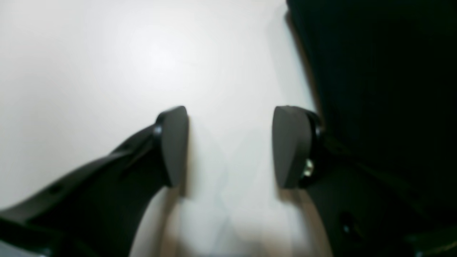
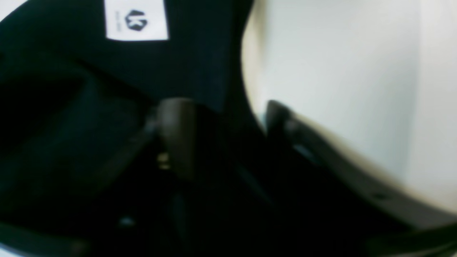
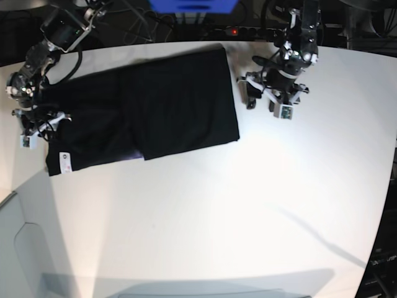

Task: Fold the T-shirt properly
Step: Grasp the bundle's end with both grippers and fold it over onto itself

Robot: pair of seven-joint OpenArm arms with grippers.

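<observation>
Right gripper (image 2: 221, 139): low over the near-left hem of the T-shirt (image 3: 155, 112), black cloth bunched between the jaws; whether clamped or merely straddling, cannot tell. White label (image 2: 136, 19) just beyond the fingertips.

Left gripper (image 1: 230, 146): jaws apart, empty, over bare table (image 1: 107, 64) just off the T-shirt's opposite edge, not touching.

T-shirt: flat on table, partly folded, one layer lapped over another. Judged light, limp, non-slippery, non-fragile; prone to sag and wrinkle. Best taken by pinching hem corners or the edge, both layers together.
</observation>
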